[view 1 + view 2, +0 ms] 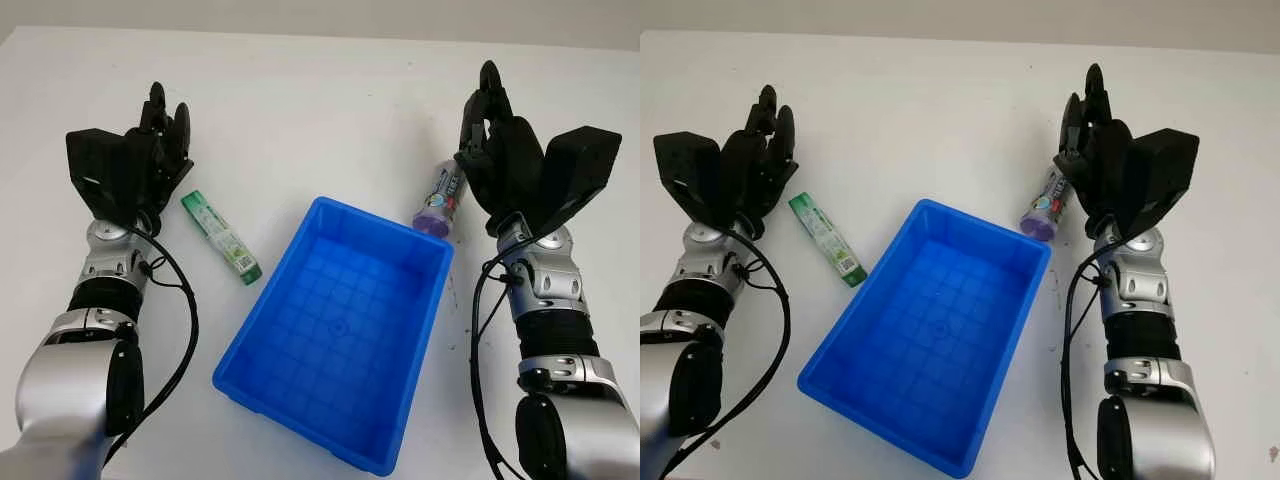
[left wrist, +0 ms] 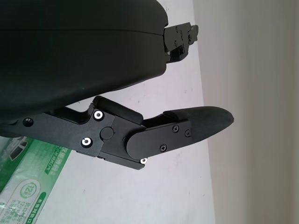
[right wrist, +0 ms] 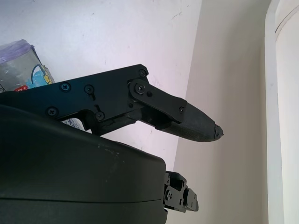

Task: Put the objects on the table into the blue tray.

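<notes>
We see the blue tray (image 1: 335, 335) empty at the middle of the white tabletop (image 1: 300, 110). A green tube (image 1: 221, 237) lies just left of it, and a purple-capped bottle (image 1: 441, 200) lies at its far right corner. Our left hand (image 1: 160, 140) is released beside the tube; our right hand (image 1: 495, 150) is also released, raised clear of the bottle, not yet positioned for a grasp.

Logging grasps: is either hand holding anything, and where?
Nothing is held. Left hand is open beside the green tube; right hand is open beside the purple-capped bottle.
</notes>
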